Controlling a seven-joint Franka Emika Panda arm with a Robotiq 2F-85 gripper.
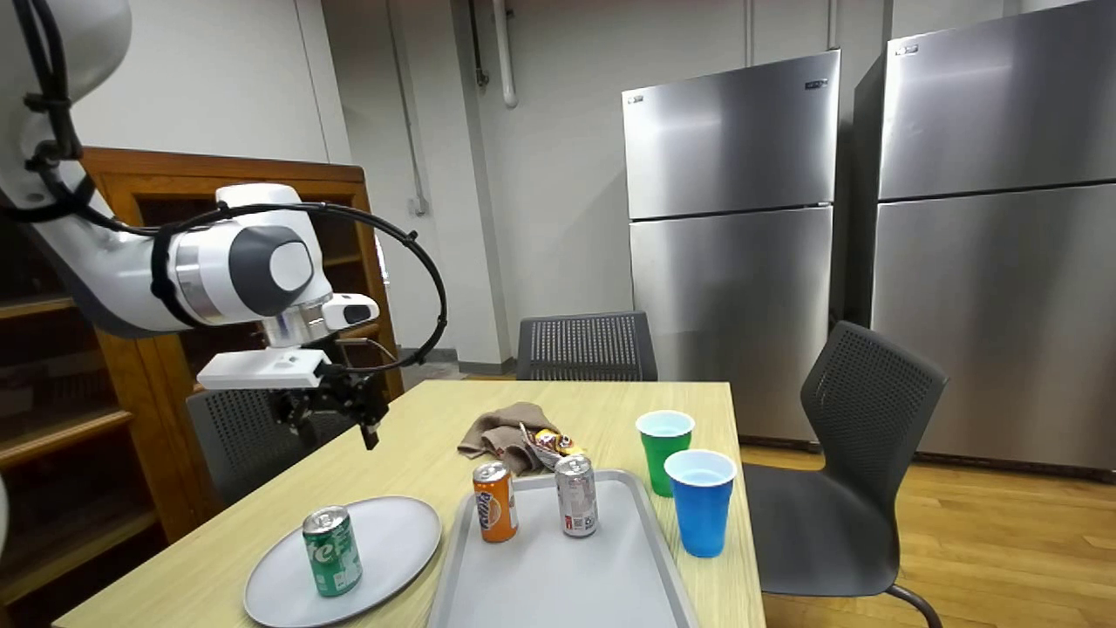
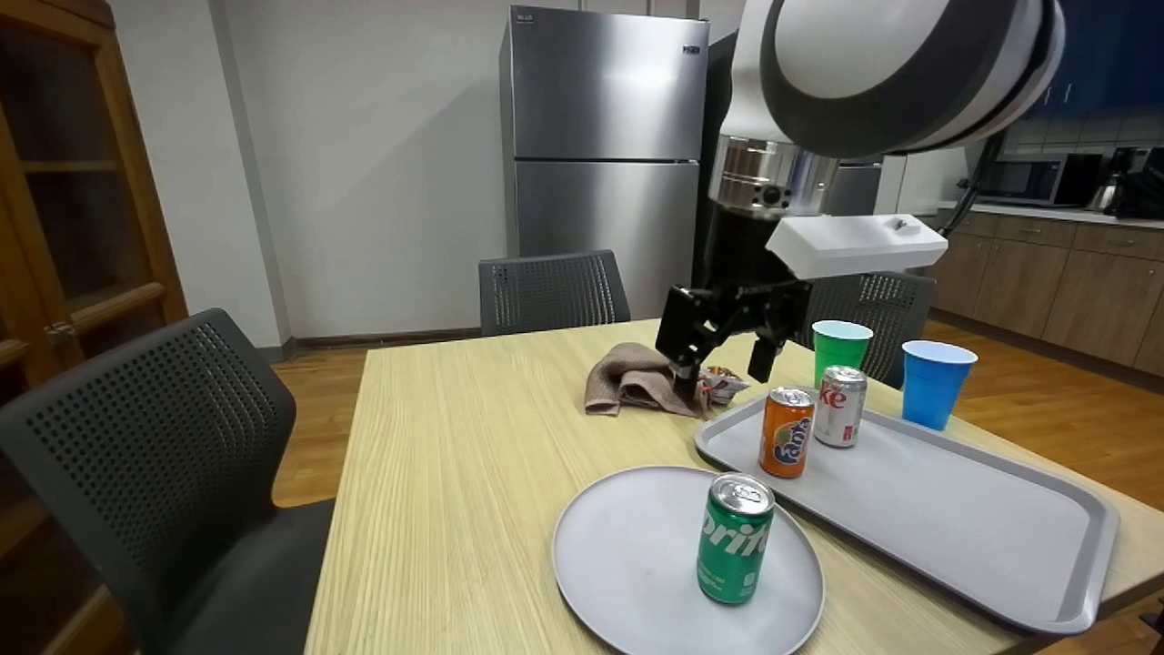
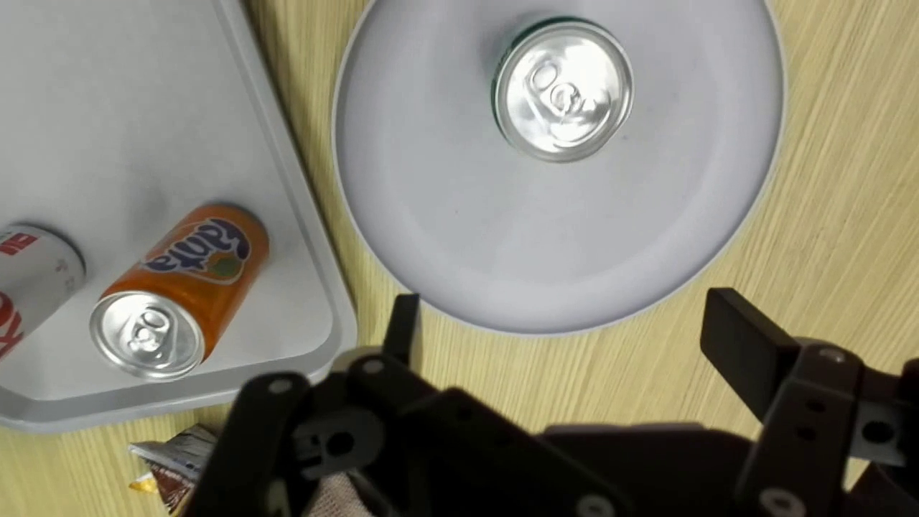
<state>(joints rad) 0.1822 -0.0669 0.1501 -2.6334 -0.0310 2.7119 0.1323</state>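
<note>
One gripper (image 3: 563, 316) hangs above the table (image 2: 455, 455), its two fingers (image 3: 747, 352) spread wide with nothing held between them; in the wrist view the gap takes in the rim of one round grey plate (image 3: 567, 258) and bare tabletop. One green Sprite can (image 2: 735, 550) stands upright on that plate, apart from the fingers. In both exterior views the plate lies between the table's left edge and one grey tray (image 1: 567, 589). One orange Fanta can (image 1: 495, 506) and one silver can (image 1: 576, 501) stand upright on the tray, at its end toward the far edge, the orange one on the left-edge side; that makes three cans. Two cups stand near the right edge, the green cup (image 1: 663, 458) closer to the far right corner than the blue cup (image 1: 702, 510). One brown cloth (image 1: 501, 432) lies between the tray and the far edge, with snack wrappers (image 1: 554, 443) against it, too jumbled to count. Three chairs (image 1: 588, 344) stand one each at the left, far and right edges. In an exterior view, two steel refrigerators (image 1: 737, 288) rise past the far right corner
</note>
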